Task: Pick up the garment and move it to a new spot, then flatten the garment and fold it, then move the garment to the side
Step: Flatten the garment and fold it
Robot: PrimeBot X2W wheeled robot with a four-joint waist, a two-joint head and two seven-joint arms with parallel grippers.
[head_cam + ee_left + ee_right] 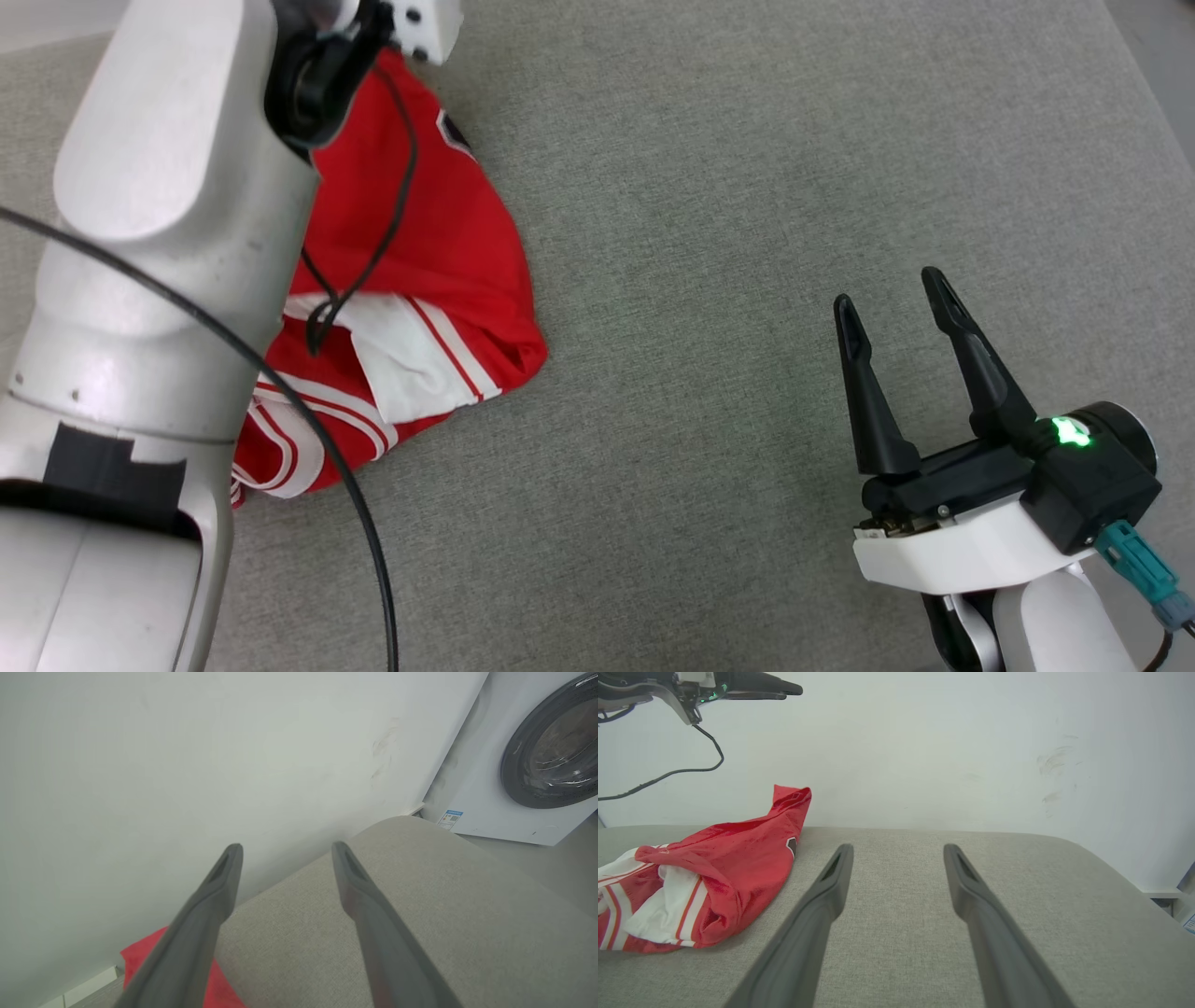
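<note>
Fingers: left fingers (217, 891), right fingers (833, 882) apart, empty; garment (738, 858) bunched left of right fingers, next grab may pinch stacked layers.

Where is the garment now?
The crumpled red jersey with white sleeves lies left on the grey fabric surface in the head view, beneath the left arm.

My head camera looks steeply down on the grey padded surface (709, 187), the left forearm (168, 233) crowding its left side. The left wrist camera sits high, sighting along the left gripper (287, 844) at the white wall (187, 756) and a washing machine (537, 765) past the surface's corner. The right wrist camera rides low over the surface, facing that wall along the right gripper (899, 845). Head and right wrist views share the garment (448, 243); the left wrist view probably catches its edge too, low down.
</note>
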